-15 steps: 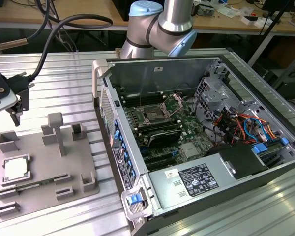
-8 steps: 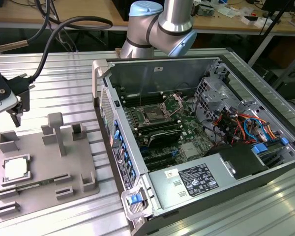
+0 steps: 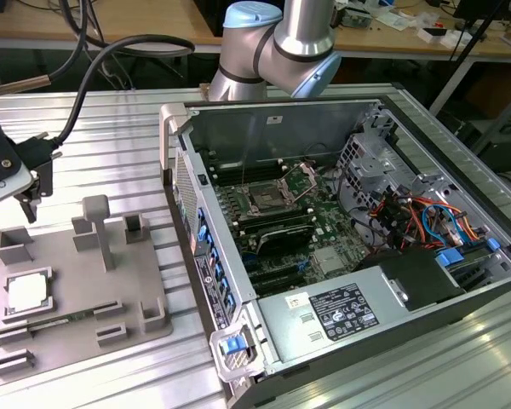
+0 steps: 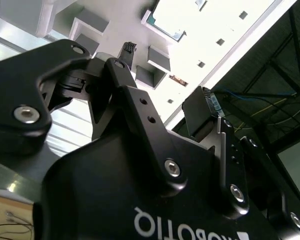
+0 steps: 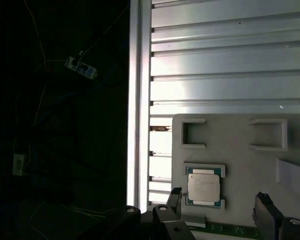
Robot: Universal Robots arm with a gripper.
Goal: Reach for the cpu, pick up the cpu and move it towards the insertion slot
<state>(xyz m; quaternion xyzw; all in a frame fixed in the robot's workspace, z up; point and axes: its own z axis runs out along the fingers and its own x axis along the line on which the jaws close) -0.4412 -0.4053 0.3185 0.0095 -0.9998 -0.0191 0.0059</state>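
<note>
The cpu (image 3: pixel 25 292), a small square chip with a silvery top, lies flat in a recess of the grey tray (image 3: pixel 85 281) on the exterior view's left. My gripper (image 3: pixel 32 192) hangs above the tray's far left corner, apart from the chip and holding nothing. In the first wrist view the cpu (image 5: pixel 204 186) sits just beyond the gripper (image 5: pixel 219 205), whose two black fingertips stand wide apart, open. The second wrist view shows the gripper (image 4: pixel 165 82) and a greenish edge of the cpu (image 4: pixel 162 27). The insertion slot (image 3: pixel 264 202), a metal-framed socket, sits on the motherboard inside the computer case.
The open computer case (image 3: pixel 341 247) fills the middle and the exterior view's right, with tall metal walls, cables and a power supply. The tray carries upright grey blocks (image 3: pixel 98 223). A ribbed metal table (image 3: pixel 111 145) lies under everything; its edge (image 5: pixel 135 100) is near the tray.
</note>
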